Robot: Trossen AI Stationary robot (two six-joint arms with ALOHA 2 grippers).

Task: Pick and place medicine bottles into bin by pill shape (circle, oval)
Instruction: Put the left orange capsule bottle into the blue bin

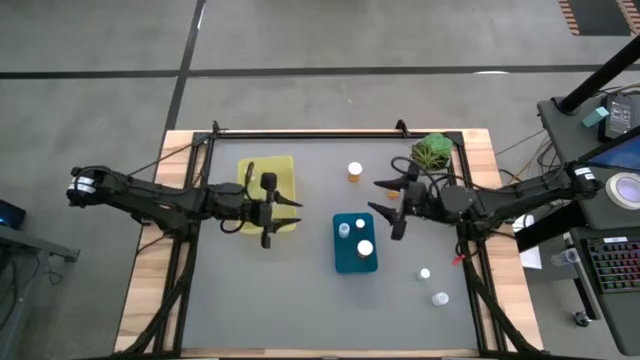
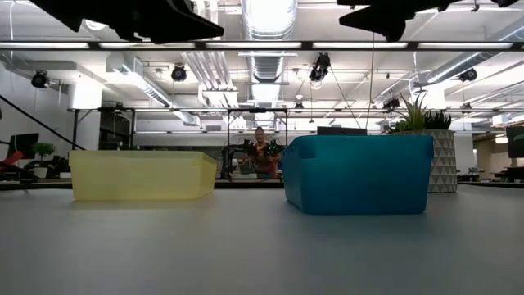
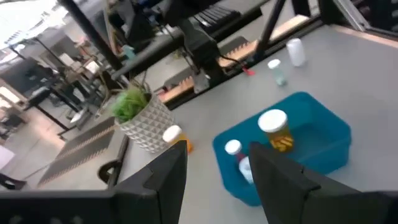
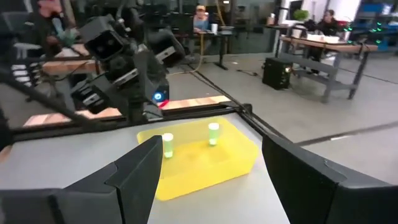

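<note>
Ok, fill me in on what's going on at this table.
A two-armed robot is sorting medicine bottles into bins. Two stand in the yellow bin and three in the teal bin. Two orange bottles and two pale ones are still on the table. The left tool and right tool are both open and empty, above the table.

Table (image 1: 300,300): matt grey top, bare wood edges. Yellow bin (image 4: 205,163) ahead of right end effector (image 4: 208,180): translucent plastic. Teal bin (image 3: 323,134): opaque, smooth plastic.
</note>
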